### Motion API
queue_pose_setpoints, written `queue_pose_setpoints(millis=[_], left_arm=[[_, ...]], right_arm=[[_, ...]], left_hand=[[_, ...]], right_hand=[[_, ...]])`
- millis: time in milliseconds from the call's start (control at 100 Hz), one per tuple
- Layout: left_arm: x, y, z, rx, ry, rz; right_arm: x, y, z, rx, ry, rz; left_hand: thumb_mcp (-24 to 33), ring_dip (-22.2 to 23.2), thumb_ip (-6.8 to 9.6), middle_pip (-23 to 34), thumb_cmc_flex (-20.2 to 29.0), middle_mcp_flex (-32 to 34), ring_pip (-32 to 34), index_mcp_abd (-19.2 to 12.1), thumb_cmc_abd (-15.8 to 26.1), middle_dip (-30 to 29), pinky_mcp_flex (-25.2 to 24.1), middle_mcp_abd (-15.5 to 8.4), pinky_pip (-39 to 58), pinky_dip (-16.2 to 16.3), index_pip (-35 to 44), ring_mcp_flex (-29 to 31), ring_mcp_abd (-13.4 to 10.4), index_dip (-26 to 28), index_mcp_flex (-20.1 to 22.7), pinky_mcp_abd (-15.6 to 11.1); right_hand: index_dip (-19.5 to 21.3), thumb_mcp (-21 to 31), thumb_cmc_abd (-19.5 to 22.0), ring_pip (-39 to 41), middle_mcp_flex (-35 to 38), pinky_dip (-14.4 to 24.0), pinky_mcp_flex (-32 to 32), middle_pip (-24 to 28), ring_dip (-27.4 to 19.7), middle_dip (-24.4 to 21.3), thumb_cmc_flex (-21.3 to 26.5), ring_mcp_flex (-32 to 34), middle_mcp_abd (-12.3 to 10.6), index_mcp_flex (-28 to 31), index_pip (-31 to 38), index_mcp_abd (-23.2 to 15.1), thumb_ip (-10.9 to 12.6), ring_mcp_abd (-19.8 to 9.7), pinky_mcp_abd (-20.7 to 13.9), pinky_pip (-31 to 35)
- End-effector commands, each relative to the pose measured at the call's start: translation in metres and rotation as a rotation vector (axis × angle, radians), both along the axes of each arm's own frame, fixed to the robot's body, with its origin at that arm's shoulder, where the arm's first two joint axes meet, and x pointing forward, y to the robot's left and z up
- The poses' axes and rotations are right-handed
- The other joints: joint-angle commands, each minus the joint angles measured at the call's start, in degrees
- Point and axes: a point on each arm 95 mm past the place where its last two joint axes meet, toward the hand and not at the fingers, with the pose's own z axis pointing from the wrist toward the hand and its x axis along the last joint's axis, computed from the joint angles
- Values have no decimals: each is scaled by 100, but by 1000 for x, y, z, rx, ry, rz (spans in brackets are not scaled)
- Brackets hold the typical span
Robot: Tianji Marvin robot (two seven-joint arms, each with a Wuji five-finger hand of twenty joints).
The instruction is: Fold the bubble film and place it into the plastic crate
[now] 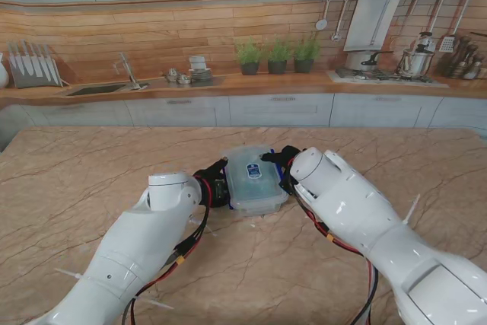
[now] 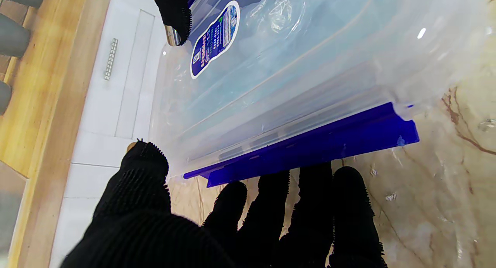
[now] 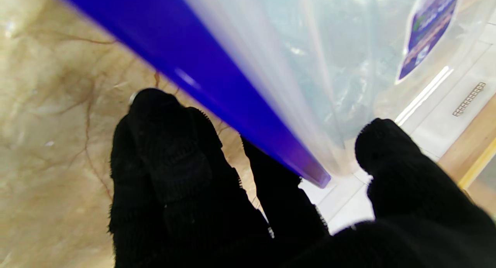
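Clear plastic crate (image 1: pixel 256 180) with blue clips sits lidded mid-table on the marble top (image 1: pixel 76 180), crumpled bubble film (image 2: pixel 277 12) visible inside, left hand (image 2: pixel 217 225) and right hand (image 3: pixel 217 206) each clasping a clip side, fingers under the latch.

Bright, even light; the plastic crate (image 2: pixel 310 66) shows small glare, and the right wrist view blurs close up.

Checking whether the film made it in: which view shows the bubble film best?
The left wrist view: the bubble film shows as crinkled clear plastic through the lid of the plastic crate. The right wrist view is blurred, but still shows crinkled film behind the crate wall. The stand view shows the crate too small to make out the film.
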Motion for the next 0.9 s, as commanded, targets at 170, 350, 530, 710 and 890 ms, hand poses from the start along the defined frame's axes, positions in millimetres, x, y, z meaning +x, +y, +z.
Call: queue_pose_setpoints(millis=[170, 350, 530, 710, 890], left_arm=[[2, -2, 9, -17, -7, -13], [2, 3, 10, 13, -9, 5], [2, 6, 10, 27, 3, 12], [3, 8, 9, 60, 9, 3], [4, 11, 9, 69, 6, 15]], right_arm=[[-3, 6, 0, 2, -3, 12], [-4, 5, -1, -1, -3, 9], [-4, 4, -1, -2, -4, 7], [-4, 5, -1, -3, 0, 6], [-4, 5, -1, -3, 2, 7]], left_hand=[[76, 78, 232, 1162, 116, -110, -34, -227, -159, 1027, -267, -330, -309, -176, -417, -348, -292, -156, -146, -266], [81, -8, 250, 1318, 127, -134, -166, -299, -142, 1372, -260, -369, -459, -240, -511, -445, -292, -144, -155, -277], [96, -111, 268, 1470, 145, -74, -296, -283, -202, 1571, -258, -347, -550, -284, -494, -464, -283, -102, -135, -264], [151, -245, 292, 1722, 161, 117, -364, -217, -319, 1857, -234, -348, -468, -241, -224, -321, -214, 37, -117, -173], [246, -306, 290, 1971, 168, 328, -309, -184, -403, 2060, -147, -375, -388, -251, 123, -196, -180, 154, -114, -114]], right_hand=[[59, -54, 232, 20, -41, 167, -69, 46, 83, 82, 19, -130, -70, 94, -11, -534, 216, 166, -36, 145], [68, -70, 242, 15, -41, 183, -79, 48, 84, 83, 21, -141, -83, 88, -18, -545, 228, 172, -32, 137], [76, -83, 246, 10, -35, 195, -91, 51, 86, 84, 24, -150, -89, 85, -23, -557, 239, 175, -42, 124], [83, -92, 250, 8, -41, 207, -97, 47, 88, 83, 27, -155, -88, 82, -29, -547, 248, 174, -42, 116], [88, -100, 247, 5, -46, 216, -98, 45, 89, 83, 29, -160, -87, 85, -32, -553, 253, 180, -36, 112]])
